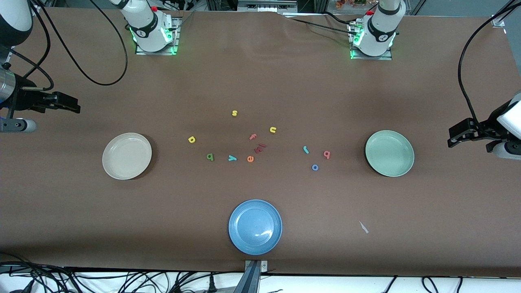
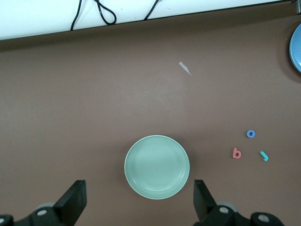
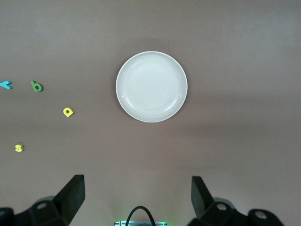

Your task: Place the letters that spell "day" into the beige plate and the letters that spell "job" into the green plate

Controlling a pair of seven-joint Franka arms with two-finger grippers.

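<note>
The yellow a (image 1: 191,139), green d (image 1: 210,156) and teal y (image 1: 232,158) lie mid-table, toward the empty beige plate (image 1: 127,156). The teal j (image 1: 306,150), pink b (image 1: 326,154) and blue o (image 1: 315,167) lie beside the empty green plate (image 1: 389,153). My right gripper (image 1: 61,102) hangs open over the right arm's end of the table, with the beige plate (image 3: 151,86) and the d (image 3: 68,111) in its view. My left gripper (image 1: 462,136) hangs open over the left arm's end, looking at the green plate (image 2: 156,166) and the b (image 2: 236,153).
A blue plate (image 1: 255,226) sits near the table's front edge. Spare letters lie mid-table: yellow s (image 1: 234,113), yellow u (image 1: 272,130), pink f (image 1: 253,136), orange e (image 1: 250,159) and small red pieces (image 1: 259,147). A white scrap (image 1: 364,227) lies nearer the camera than the green plate.
</note>
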